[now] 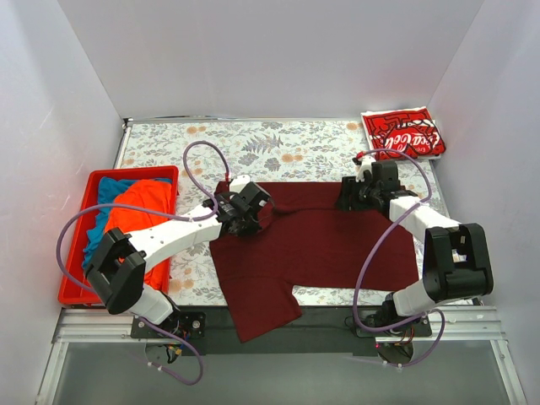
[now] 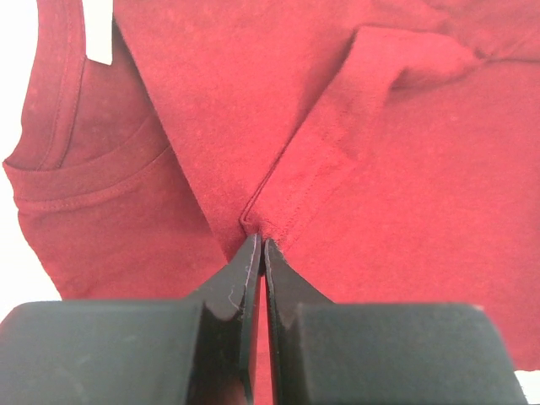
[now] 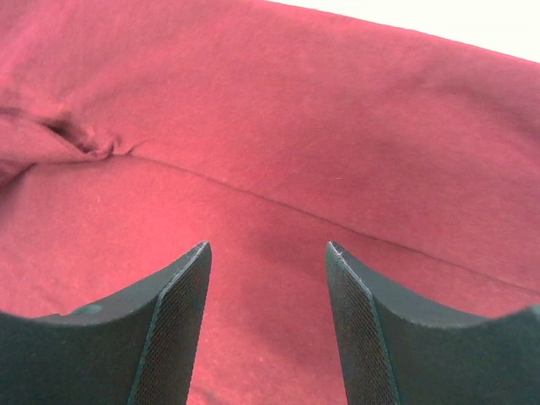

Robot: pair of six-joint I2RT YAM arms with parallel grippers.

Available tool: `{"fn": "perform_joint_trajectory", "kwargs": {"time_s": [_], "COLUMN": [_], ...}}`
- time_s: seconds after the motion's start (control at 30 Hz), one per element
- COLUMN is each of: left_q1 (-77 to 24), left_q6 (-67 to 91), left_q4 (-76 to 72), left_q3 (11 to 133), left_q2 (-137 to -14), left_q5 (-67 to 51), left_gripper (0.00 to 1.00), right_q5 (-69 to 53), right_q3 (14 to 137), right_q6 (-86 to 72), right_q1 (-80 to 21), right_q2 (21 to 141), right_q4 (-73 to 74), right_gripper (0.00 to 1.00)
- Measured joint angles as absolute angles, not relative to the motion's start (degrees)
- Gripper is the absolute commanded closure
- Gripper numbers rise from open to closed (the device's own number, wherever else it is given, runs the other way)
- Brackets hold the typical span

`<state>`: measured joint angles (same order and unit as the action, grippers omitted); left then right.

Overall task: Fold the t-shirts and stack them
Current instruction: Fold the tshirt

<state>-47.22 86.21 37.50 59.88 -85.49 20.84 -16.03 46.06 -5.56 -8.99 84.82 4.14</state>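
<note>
The left pincer [image 2: 260, 245] is clamped on a stitched fold of the plain dark maroon cloth t-shirt [image 1: 321, 245], which lies spread across the middle of the floral-patterned desk [image 1: 278, 139] with its lower part hanging over the near edge. The right pincer [image 3: 268, 246] hovers over the shirt's far right part with its fingers apart and nothing between them. A folded red t-shirt with white Coca-Cola print [image 1: 403, 133] sits at the far right corner, and a red plastic bin [image 1: 135, 172] at the left edge holds a bright orange t-shirt [image 1: 139, 207] lying over a blue one [image 1: 114, 190].
</note>
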Motion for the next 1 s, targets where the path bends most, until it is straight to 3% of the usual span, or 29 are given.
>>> {"fn": "perform_joint_trajectory", "kwargs": {"time_s": [0.27,0.6,0.77,1.0], "left_q1": [-47.4,-47.4,-46.7,-44.5], "left_q6": [85.8,83.2,83.4,84.8], "left_q4": [34.8,32.5,32.3,31.3], "left_q3": [56.0,48.5,47.3,45.3], "left_q2": [-85.9,-80.6,-73.3,-73.1], "left_q5": [21.0,20.6,21.1,21.6], "left_gripper": [0.9,0.54,0.53,0.53], "right_q5": [-21.4,-32.5,-35.4,-37.9], "right_q3": [49.0,57.2,63.0,73.1], "right_q6": [-4.1,-2.1,-1.7,-3.3], "right_q1": [-12.0,-21.8,-25.9,-28.5], "right_q2": [88.0,96.0,101.6,109.4], "right_q4": [4.1,3.8,3.6,3.2], "right_gripper": [0.38,0.38,0.39,0.4]}}
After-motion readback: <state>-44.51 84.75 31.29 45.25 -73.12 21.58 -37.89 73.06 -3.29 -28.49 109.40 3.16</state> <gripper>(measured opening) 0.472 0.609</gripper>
